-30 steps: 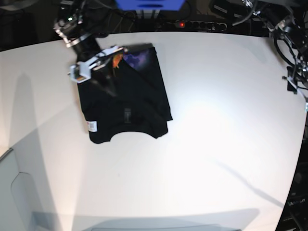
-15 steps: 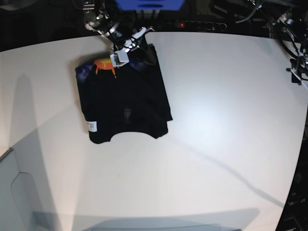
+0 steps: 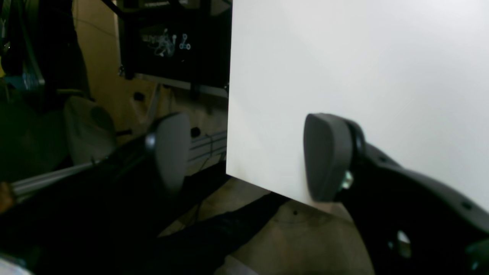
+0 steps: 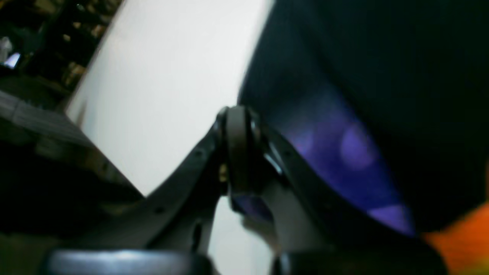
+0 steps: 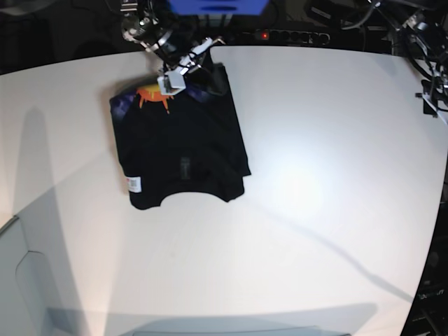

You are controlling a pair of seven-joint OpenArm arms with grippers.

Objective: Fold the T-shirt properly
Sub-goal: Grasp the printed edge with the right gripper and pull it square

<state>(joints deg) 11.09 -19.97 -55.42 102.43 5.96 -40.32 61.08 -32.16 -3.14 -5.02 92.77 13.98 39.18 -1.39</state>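
- The right gripper (image 5: 183,68) is pressed fully together at the far edge of the table (image 5: 315,175); in the right wrist view its jaws meet with no gap, and a scrap of purple-printed cloth shows just beneath them, though whether it is pinched is not clear.
- The T-shirt (image 5: 182,143) lies folded on the table, directly under and in front of the right gripper, reaching toward the near side.
- The orange sunburst print (image 5: 152,95) lies just beside the right gripper, on a turned-over strip along the shirt's far edge.
- A small white label (image 5: 133,183) sits at the shirt's near corner, well apart from the right gripper.
- The left gripper (image 3: 244,156) is spread wide and empty, at the table's edge, well apart from the shirt.
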